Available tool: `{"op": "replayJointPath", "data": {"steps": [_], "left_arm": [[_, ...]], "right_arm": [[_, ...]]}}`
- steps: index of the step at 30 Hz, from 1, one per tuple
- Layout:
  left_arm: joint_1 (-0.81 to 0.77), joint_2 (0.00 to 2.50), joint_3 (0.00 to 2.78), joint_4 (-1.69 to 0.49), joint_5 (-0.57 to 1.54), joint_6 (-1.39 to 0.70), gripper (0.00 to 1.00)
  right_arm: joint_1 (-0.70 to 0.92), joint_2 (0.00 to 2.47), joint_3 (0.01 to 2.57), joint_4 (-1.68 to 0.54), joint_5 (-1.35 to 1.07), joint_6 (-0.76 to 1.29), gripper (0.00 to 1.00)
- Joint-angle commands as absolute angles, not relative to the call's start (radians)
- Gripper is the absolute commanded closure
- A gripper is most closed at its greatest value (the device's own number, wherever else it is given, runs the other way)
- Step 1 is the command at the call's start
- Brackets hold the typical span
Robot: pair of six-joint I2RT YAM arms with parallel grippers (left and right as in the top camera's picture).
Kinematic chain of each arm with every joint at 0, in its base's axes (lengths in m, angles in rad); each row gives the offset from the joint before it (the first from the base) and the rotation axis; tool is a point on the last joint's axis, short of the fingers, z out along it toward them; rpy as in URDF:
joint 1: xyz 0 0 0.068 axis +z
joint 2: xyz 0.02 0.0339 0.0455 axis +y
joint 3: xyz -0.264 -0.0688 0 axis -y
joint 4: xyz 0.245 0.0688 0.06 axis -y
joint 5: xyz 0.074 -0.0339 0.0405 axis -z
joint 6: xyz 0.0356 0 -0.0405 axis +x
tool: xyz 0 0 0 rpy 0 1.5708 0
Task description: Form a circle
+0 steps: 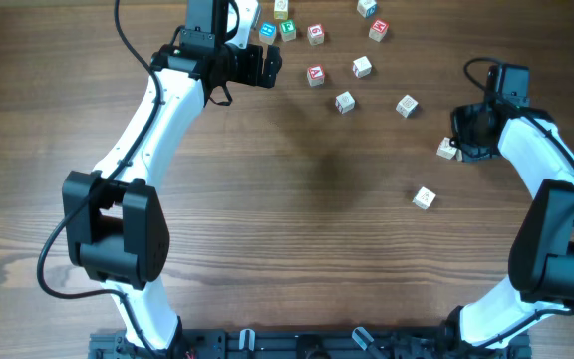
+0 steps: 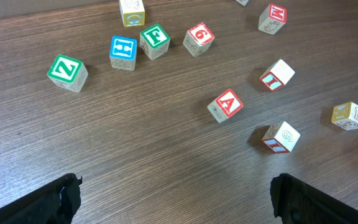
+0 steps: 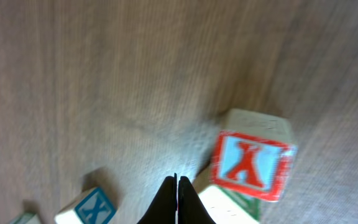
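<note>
My left claw (image 2: 176,199) hangs spread wide near the red A cube (image 2: 227,103); my right claw (image 3: 177,198) is pressed together just beside the red X cube (image 3: 252,163). The alphabet cubes (image 1: 362,67) lie scattered across the far table (image 1: 267,219), no circle

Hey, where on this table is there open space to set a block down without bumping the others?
Bare: the wide middle of the table, between the left arm and the right arm, below the cubes; also the strip left of the left arm. Crowded: the top edge, where cubes cluster beside the left tool, and around the right tool.
</note>
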State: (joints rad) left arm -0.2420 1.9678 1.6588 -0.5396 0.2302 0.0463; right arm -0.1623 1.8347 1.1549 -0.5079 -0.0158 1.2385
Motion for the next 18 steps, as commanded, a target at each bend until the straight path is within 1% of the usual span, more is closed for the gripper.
{"op": "replayJointPath", "data": {"steps": [1, 10, 14, 18], "left_arm": [[-0.247, 1.977, 1.654, -0.540, 0.234, 0.044, 0.00], [-0.247, 1.977, 1.654, -0.540, 0.234, 0.044, 0.00], [-0.247, 1.977, 1.654, -0.540, 0.234, 0.044, 0.00], [-0.247, 1.977, 1.654, -0.540, 0.234, 0.044, 0.00]], "right_arm": [[-0.160, 1.850, 1.170, -0.518, 0.049, 1.285, 0.96], [-0.160, 1.850, 1.170, -0.498, 0.072, 1.282, 0.96], [-0.160, 1.873, 1.170, -0.423, 0.066, 1.251, 0.96], [-0.160, 1.929, 1.170, -0.367, -0.002, 1.257, 0.96]]}}
